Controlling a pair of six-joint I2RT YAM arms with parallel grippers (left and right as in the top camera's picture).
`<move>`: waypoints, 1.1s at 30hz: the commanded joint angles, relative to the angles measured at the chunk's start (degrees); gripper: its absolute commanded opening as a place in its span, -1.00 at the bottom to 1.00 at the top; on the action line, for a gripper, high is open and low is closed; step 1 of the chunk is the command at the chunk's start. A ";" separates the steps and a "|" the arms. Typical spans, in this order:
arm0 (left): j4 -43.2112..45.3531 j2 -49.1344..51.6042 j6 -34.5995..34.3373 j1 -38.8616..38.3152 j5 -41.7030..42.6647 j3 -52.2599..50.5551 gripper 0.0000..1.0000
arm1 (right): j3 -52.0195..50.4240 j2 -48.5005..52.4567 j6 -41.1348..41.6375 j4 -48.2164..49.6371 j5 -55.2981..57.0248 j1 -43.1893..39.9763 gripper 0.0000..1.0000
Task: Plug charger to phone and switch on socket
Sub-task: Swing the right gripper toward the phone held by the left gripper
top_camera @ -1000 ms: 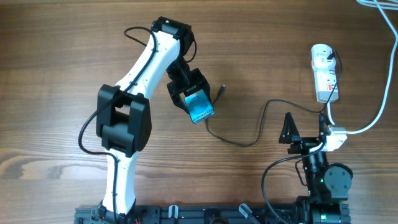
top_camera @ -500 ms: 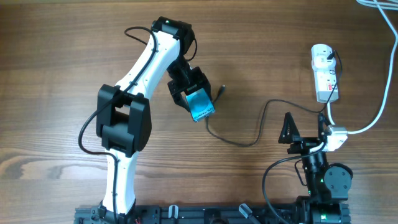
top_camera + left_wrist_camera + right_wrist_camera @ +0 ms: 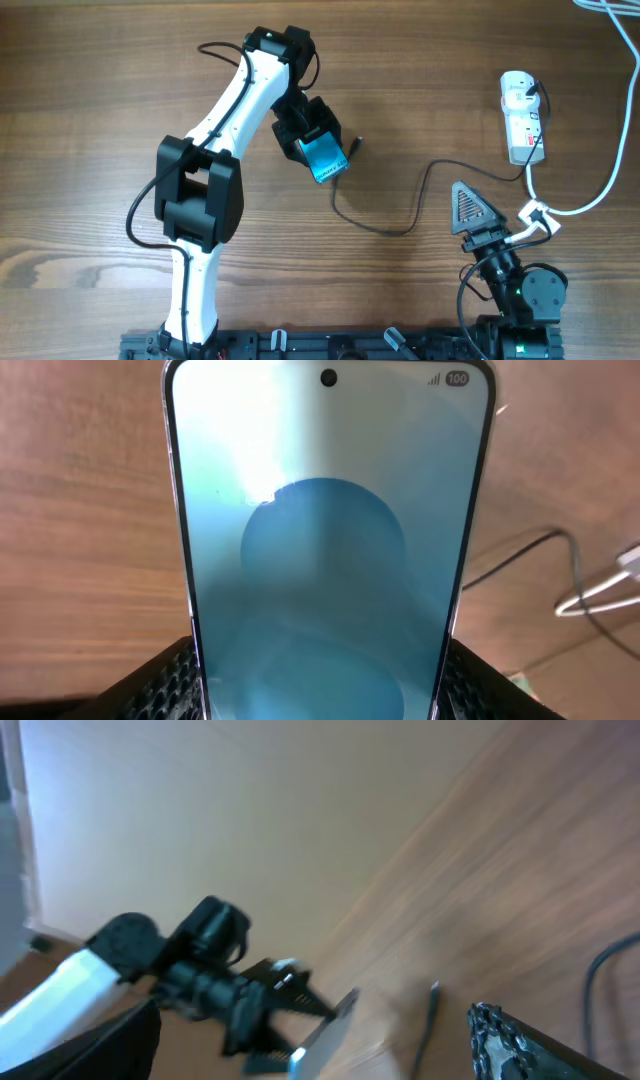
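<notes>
- Near the desk's [image 3: 100, 80] middle, the left hand [image 3: 318, 150] grips the phone [image 3: 325, 160].
- Beside the phone lies the charger's [image 3: 385, 225] plug tip.
- On the desk's right side, the right hand [image 3: 500, 215] stands open; the socket [image 3: 522, 118] lies near the right edge.

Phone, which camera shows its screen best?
Left wrist: the phone fills the frame, screen facing the camera, status icons readable. Overhead shows it small and tilted in the left gripper; right wrist catches only a blurred, distant sliver.

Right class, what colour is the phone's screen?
Cyan-blue, paler toward the top; the phone shows best in the left wrist view.
</notes>
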 commanded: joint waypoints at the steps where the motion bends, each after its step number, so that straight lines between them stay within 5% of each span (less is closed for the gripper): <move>1: 2.73 -0.07 -4.44 0.17 -0.76 1.66 -0.92 | -0.07 -0.61 4.09 0.72 -8.13 0.28 0.99; 4: 4.00 -0.07 -5.51 0.17 -0.74 1.66 -0.92 | -0.07 -0.61 -3.63 0.74 -11.85 0.28 1.00; 14: 7.98 -0.07 -6.86 0.17 -0.76 1.66 -0.92 | 1.03 4.96 -7.56 3.17 -16.74 0.31 1.00; 22: 10.75 -0.07 -7.91 0.17 -0.74 1.66 -0.92 | 11.21 25.33 -16.00 4.13 -11.93 7.17 0.99; 33: 11.63 -0.07 -9.57 0.42 -0.74 1.66 -0.92 | 28.76 59.54 -19.78 4.68 8.26 26.82 1.00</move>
